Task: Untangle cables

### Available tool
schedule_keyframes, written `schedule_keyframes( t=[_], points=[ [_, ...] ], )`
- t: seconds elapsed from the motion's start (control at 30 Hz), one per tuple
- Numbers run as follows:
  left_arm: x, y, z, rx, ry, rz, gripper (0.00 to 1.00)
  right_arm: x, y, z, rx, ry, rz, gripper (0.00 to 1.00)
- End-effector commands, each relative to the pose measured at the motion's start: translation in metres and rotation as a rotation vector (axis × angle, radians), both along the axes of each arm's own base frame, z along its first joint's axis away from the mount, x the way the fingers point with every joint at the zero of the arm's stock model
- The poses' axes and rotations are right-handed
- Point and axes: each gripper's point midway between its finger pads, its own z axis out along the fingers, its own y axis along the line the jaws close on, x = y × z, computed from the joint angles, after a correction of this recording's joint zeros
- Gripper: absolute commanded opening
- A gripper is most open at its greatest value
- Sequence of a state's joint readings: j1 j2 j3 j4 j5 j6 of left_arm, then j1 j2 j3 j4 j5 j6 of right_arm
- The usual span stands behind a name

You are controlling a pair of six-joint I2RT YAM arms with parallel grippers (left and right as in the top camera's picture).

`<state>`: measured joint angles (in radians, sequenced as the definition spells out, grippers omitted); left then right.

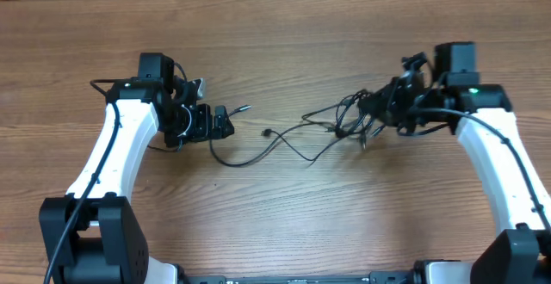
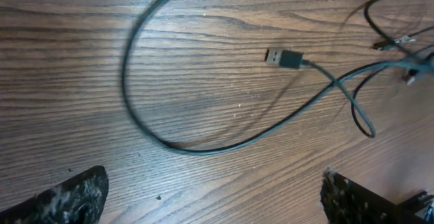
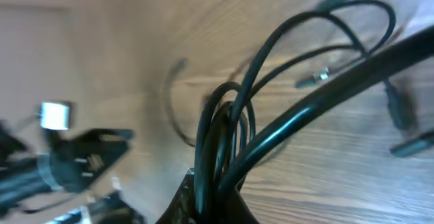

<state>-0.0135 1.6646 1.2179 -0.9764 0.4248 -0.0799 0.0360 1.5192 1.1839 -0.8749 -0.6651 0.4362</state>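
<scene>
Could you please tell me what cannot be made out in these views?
Overhead: tangle of thin black cables, too small to trace crossings.
Right wrist: right end effector cut off by the bottom edge; gripped strands blur together.
Left wrist: looping black cable leaves the top edge, far end unseen.

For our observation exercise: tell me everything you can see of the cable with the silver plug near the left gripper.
The cable is thin, black and rubbery-looking, ending in a flat silver-tipped plug. It lies slack on the wooden table in a wide loop, crossing another strand beside that strand's plug.
</scene>
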Motion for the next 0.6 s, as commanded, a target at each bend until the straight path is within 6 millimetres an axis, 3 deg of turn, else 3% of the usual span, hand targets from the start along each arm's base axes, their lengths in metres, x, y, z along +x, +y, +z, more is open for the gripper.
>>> schedule_keyframes(
  t=[0.0,0.13,0.37,0.43,0.5,0.57],
  points=[
    [-0.001,-0.001,0.000,0.002,0.011,0.028,1.00,-0.013,0.014,-0.014,-0.088,-0.009,0.059,0.04],
    [-0.002,-0.001,-0.001,0.002,0.019,0.031,1.00,-0.030,0.038,-0.029,-0.087,0.009,0.134,0.04],
    [-0.003,-0.001,-0.001,0.005,0.024,0.031,1.00,-0.063,0.064,-0.054,-0.084,0.101,0.185,0.04],
    [-0.004,-0.001,-0.001,0.004,0.026,0.031,1.00,-0.073,0.072,-0.063,-0.082,0.129,0.195,0.08],
    [-0.004,-0.001,-0.001,0.004,0.028,0.031,0.99,-0.079,0.076,-0.068,-0.084,0.139,0.210,0.24],
    [-0.004,-0.001,-0.001,0.005,0.029,0.031,0.99,-0.088,0.081,-0.073,-0.090,0.152,0.236,0.72]
  ],
)
